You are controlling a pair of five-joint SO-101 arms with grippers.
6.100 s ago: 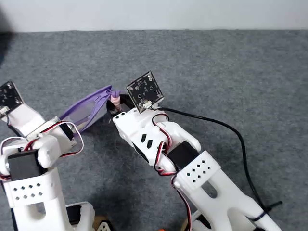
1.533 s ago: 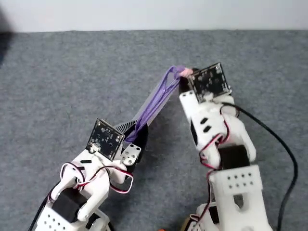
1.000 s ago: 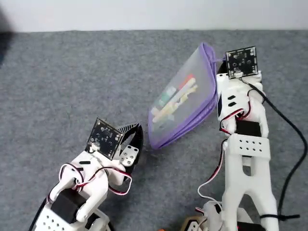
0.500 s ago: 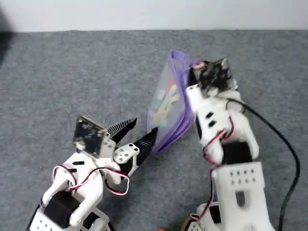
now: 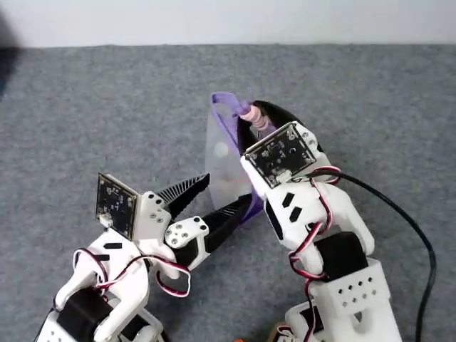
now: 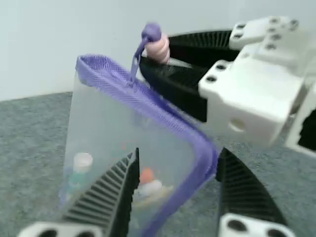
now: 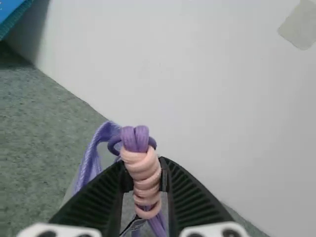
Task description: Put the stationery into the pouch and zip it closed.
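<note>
Pouch (image 5: pixel 224 157) is hung upright mid-frame, pull (image 5: pixel 251 114) clamped in right gripper (image 5: pixel 258 120); lower corner is flanked by left gripper (image 5: pixel 228 191) (spread wide).

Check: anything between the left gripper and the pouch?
Nothing visible does. The left gripper is open, jaws either side of the lower end of the pouch; the right gripper is shut on the zipper pull.

From my end I see a grey, felt-like surface (image 5: pixel 85 100) running back to a plain white wall (image 5: pixel 228 21). A dark blurred shape (image 5: pixel 6 64) sits at the surface's far left edge. In the right wrist view, a blue edge (image 7: pixel 12 12) pokes into frame, and a pale square patch (image 7: pixel 298 27) sits on the wall.
</note>
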